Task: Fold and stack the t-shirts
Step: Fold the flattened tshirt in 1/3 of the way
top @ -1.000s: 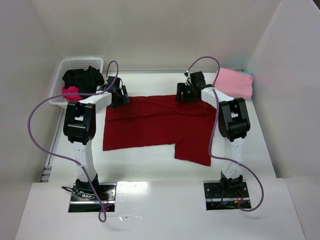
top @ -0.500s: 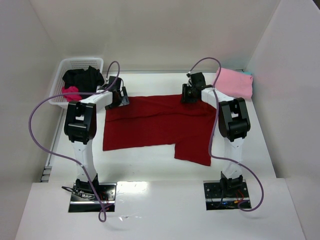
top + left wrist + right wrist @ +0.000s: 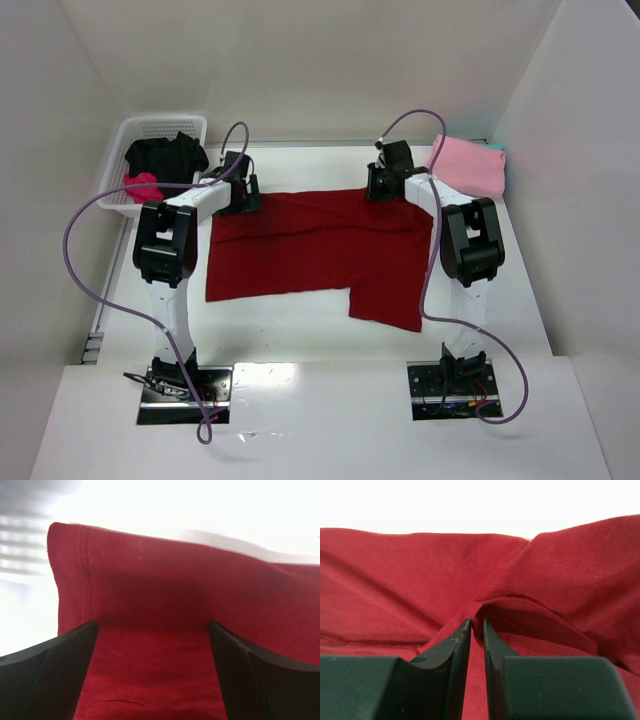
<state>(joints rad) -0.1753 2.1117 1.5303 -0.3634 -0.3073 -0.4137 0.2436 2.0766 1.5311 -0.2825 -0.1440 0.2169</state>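
A dark red cloth short-sleeved t-shirt (image 3: 320,250) lies spread flat on the white table (image 3: 290,318) at mid-frame, a flap reaching toward the lower right. At its far left corner the left gripper (image 3: 152,630) stands wide, fingers astride the hemmed edge. At the far right edge the right gripper (image 3: 477,625) pinches a raised fold of it. Upper right lies a light pink folded t-shirt (image 3: 470,165); upper left, a white plastic basket (image 3: 165,124) holds a black cloth garment (image 3: 165,155) and a magenta cloth garment (image 3: 143,187)

A white plastic basket (image 3: 160,125) sits at the far left corner of the white tabletop (image 3: 290,320), beside white walls (image 3: 320,70).
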